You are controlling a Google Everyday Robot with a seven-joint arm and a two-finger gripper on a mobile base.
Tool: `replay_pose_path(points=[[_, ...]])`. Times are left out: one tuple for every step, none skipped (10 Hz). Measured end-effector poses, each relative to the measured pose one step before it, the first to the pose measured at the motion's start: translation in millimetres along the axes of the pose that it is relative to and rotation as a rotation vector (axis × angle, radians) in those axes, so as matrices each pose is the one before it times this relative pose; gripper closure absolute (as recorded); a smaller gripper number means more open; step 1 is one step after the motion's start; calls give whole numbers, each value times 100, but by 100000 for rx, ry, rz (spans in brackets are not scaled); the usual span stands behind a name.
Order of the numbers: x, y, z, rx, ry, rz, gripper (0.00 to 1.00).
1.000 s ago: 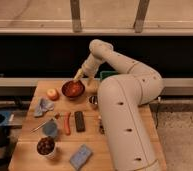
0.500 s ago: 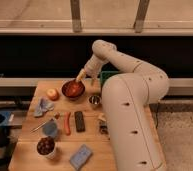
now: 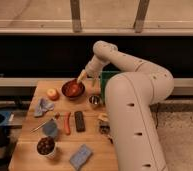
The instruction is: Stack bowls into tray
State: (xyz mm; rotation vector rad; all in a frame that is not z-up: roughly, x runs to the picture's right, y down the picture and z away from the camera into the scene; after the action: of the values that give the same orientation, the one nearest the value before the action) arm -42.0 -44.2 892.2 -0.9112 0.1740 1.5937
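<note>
My gripper [image 3: 83, 76] hangs with its jaws apart at the far right rim of the orange-red bowl [image 3: 72, 90], which sits near the back of the tabletop [image 3: 92, 140]. I cannot tell whether the rim is already between them. The green tray [image 3: 105, 79] lies just to the bowl's right, partly hidden behind my arm, so I judge the carry a short move rightward.

You get warm, fairly even light from above on the wooden table [image 3: 30, 150], and shadows under the objects are short and faint. The white arm [image 3: 140, 100] is the brightest thing, with a soft sheen. The gripper [image 3: 83, 76] hangs at the far rim of the orange-red bowl [image 3: 72, 90], lit against the dark band [image 3: 40, 60] behind, which swallows detail.
</note>
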Motion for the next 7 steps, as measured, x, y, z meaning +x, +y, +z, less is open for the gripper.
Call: replay_pose_path(points=[[89, 415, -156, -534, -409, -515, 36], [62, 296, -222, -345, -215, -584, 36], [36, 360, -231, -331, -208, -495, 36], [84, 366, -27, -276, 70, -913, 36], [53, 164, 66, -134, 143, -381, 36], [80, 132, 199, -35, 383, -325, 36], [94, 110, 469, 6, 708, -237, 36]])
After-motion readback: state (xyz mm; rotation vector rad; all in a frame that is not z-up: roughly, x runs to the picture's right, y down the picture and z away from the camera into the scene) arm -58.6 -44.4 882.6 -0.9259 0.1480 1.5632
